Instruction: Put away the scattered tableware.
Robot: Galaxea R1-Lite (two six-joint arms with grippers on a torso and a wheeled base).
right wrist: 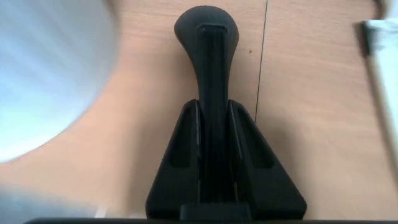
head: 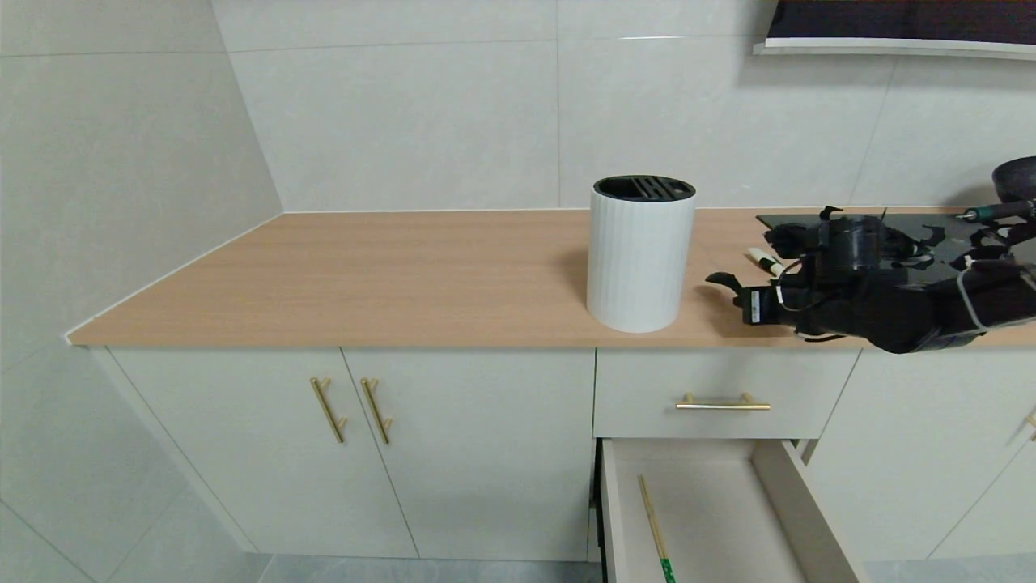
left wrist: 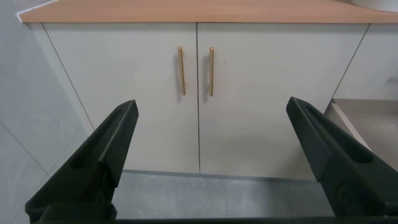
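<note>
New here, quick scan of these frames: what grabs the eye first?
A white ribbed holder with a black slotted top stands on the wooden counter. Just to its right, the right gripper is shut on a black utensil. Below the counter, an open drawer holds a green-tipped chopstick.

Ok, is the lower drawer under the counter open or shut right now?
Open. The lower drawer is pulled out beneath the shut top drawer, its inside showing with a chopstick lying in it.
</note>
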